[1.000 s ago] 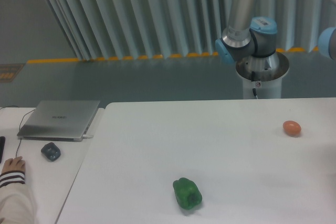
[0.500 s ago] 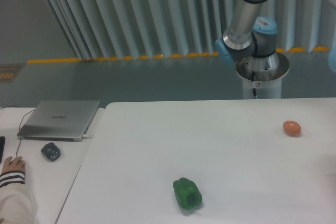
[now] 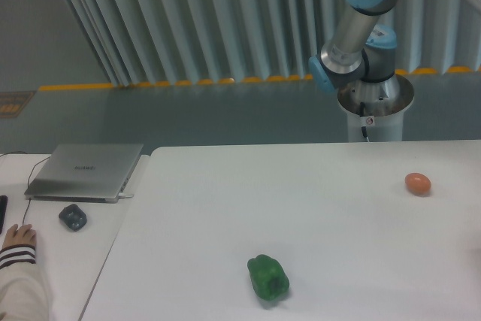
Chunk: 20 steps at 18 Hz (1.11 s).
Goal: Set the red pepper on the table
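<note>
While the grey-and-blue robot arm (image 3: 359, 31) is seen at the far right, its end effector lies outside the view, so its state cannot be told. No glossy red pepper is visible. On the large white desk (image 3: 316, 186) a green bell pepper (image 3: 268, 277) rests near the front, well apart from what appears to be a small orange egg-shaped object (image 3: 418, 183) at the right.

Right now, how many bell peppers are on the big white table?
1: a glossy green bell pepper near the front edge of the white tabletop. No red pepper is visible; it may be out of frame.
</note>
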Each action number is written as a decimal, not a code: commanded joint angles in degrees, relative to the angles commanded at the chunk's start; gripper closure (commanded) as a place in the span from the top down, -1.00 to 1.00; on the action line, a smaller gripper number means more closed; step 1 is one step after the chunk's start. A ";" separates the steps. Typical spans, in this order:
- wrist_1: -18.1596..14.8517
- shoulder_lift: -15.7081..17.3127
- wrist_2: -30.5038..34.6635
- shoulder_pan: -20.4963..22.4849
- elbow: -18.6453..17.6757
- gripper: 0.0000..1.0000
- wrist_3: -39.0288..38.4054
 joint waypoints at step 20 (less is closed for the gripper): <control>0.70 -3.42 3.08 -0.09 1.23 1.00 -2.02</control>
